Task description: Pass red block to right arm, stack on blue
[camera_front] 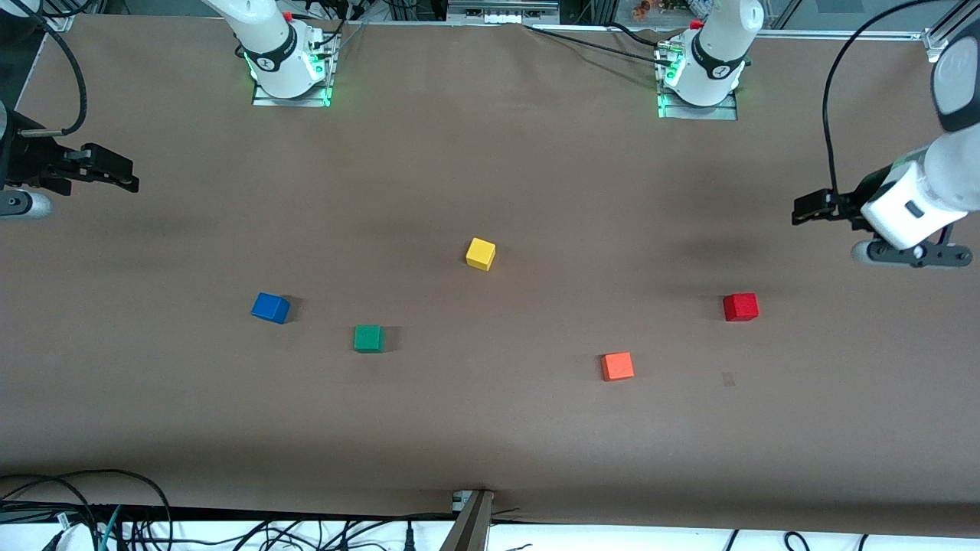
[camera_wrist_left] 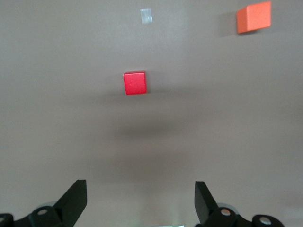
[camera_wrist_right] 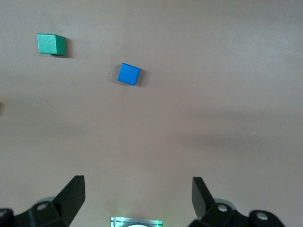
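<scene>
Between the spread fingers of the left gripper, seen in the left wrist view, nothing is held; the jaws are set wide over bare table. That gripper is seen at the right edge of the front view, up in the air over the left arm's end of the table. The right gripper is likewise spread wide and empty, and it is found at the left edge of the front view, over the right arm's end.

The red block is set on the table at the right of the frame, with the orange cube lower and toward the centre. The blue cube is placed at the left of the frame, the green cube near it, and the yellow cube close to the middle. All five are well apart and unstacked.

The brown table is bordered by cables along the lower edge.
</scene>
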Tool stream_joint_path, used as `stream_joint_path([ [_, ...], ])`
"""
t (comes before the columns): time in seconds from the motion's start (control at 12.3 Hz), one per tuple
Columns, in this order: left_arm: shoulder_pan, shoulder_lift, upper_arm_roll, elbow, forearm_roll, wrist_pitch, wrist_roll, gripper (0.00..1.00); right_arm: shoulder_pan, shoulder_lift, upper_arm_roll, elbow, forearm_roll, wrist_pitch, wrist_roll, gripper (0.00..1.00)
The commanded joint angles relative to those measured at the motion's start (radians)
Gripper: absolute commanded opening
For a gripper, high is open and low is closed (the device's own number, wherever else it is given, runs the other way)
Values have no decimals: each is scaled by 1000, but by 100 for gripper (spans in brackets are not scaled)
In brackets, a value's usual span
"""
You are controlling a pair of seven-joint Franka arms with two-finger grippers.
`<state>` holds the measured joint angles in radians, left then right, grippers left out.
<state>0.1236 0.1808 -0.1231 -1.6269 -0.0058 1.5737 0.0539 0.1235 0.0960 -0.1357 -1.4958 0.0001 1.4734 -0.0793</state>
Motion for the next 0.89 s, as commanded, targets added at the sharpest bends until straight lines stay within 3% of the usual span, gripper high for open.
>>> stream_joint_path([
  [0.0,25,90,10,35,24,32,84,100,4,8,2,6,18,14,1,100],
  [0.16,40,179,8,16,23,148,84,100,13,19,4,6,20,13,1,100],
  [0.49,68,386,11,-71,23,506,66,100,28,51,8,9,90,5,-7,100],
  [0.81,61,419,10,-74,24,517,21,100,58,74,7,11,138,5,-13,100],
])
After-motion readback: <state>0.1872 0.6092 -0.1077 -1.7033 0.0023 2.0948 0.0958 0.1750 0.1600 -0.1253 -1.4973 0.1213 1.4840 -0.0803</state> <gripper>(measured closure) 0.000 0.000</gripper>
